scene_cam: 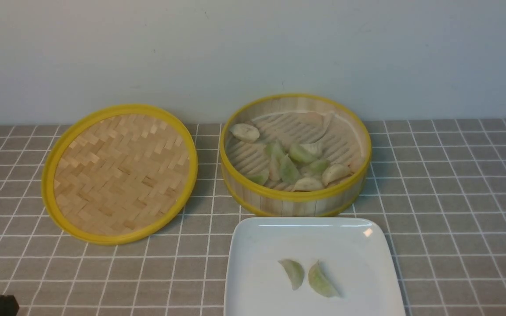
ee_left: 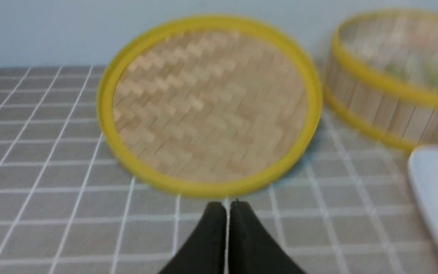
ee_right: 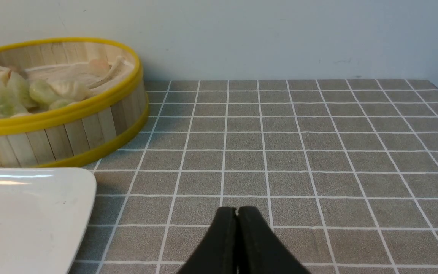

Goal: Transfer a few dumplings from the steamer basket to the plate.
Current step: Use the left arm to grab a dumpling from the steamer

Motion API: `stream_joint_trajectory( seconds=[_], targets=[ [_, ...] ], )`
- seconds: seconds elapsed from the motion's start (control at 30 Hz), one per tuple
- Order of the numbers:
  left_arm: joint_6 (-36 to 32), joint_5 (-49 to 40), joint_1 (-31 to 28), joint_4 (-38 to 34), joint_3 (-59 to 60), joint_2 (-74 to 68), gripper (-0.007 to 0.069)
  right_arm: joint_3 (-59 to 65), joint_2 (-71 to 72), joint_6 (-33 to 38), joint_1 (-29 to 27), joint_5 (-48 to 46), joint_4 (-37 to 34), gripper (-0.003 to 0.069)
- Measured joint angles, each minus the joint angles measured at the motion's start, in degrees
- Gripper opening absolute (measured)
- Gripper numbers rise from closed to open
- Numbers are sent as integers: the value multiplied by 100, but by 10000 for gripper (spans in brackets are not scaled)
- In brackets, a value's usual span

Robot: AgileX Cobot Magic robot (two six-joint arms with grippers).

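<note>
Two pale green dumplings [scene_cam: 320, 281] are lying side by side, just apart, on the near half of the plate [scene_cam: 257, 245]. A heap of green and cream ones is resting in the steamer basket [scene_cam: 288, 205], mostly toward its near wall, with one cream piece lying apart at the far left of the floor. The plate's far edge is sitting just in front of the basket's near wall, and its near edge is running out of the front view. The woven lid [scene_cam: 121, 173] is standing at a slant to the left of the basket, with a narrow strip of checked tablecloth [scene_cam: 455, 197] showing between them. To the right of basket and plate, the cloth is lying open as far as the wall [scene_cam: 253, 52]. The left gripper [ee_left: 227, 213] is pointing at the lid's near rim from just short of it, its jaws pressed together and holding nothing. The right gripper [ee_right: 237, 217] is sitting over the open cloth to the right of the plate, its jaws likewise closed and empty. Basket and plate are lying ahead and to the right of the left jaws and ahead and to the left of the right jaws, apart from both.
</note>
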State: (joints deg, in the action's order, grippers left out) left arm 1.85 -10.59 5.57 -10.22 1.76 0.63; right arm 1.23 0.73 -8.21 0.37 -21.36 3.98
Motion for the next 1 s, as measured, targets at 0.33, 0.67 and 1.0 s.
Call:
stream_joint_trajectory(
  seconds=[0.33, 0.67, 1.0],
  targets=[
    [955, 2447, 34, -1186, -962, -421, -5, 0, 0, 0, -5, 0, 0, -13],
    [649, -2533, 136, -487, -4874, -4286, -5, 0, 0, 0, -28, 0, 0, -13],
    [-1097, -4118, 407, -1040, -7213, -7886, -5, 0, 0, 0, -28, 0, 0, -13]
  ],
)
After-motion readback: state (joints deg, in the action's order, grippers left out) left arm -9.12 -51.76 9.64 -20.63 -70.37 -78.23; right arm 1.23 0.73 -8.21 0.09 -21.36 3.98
